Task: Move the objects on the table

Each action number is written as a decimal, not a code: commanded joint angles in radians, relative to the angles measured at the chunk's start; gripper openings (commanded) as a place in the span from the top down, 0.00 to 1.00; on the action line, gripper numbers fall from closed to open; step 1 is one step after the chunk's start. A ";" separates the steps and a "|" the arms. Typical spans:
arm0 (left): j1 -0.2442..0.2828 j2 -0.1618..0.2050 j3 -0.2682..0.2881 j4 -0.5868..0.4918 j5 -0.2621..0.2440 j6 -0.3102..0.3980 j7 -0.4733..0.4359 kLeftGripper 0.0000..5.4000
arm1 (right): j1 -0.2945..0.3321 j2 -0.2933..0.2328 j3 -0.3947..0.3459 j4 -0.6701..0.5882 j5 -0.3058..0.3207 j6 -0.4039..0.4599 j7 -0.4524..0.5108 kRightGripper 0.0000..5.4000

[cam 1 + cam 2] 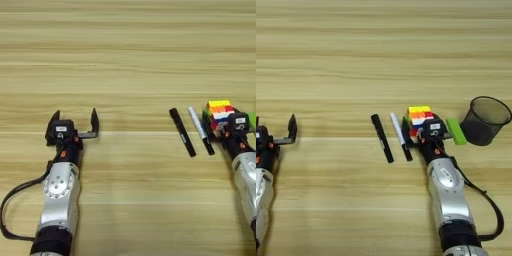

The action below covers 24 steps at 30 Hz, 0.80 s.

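right gripper at puzzle cube, arm reaching up from bottom edge, wrist against cube's near side; 1 finger visible at cube's left, whether cube is pinched cannot tell. white pen just left of cube, black marker beside pen, both lying slanted on table. left gripper well apart at left, fingers spread, holding nothing. green block and black mesh cup right of cube.

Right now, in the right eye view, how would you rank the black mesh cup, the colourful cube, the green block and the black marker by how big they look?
1. Black mesh cup, clearly the bulkiest.
2. Colourful cube, though the right gripper hides part of it.
3. Black marker and green block: unsure; the marker is longer but much thinner, the block shorter and wider.
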 commanded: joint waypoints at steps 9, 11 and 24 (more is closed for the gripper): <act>0.007 0.005 0.002 -0.012 -0.003 0.011 -0.003 0.00 | -0.001 -0.006 -0.043 -0.093 0.051 -0.027 0.008 0.00; 0.006 0.006 0.003 -0.012 -0.003 0.012 -0.004 0.00 | -0.003 -0.009 -0.049 -0.101 0.059 -0.027 0.012 0.00; 0.001 0.010 0.007 -0.001 -0.007 0.008 -0.009 0.00 | -0.040 -0.021 -0.095 -0.070 0.162 0.020 0.074 0.00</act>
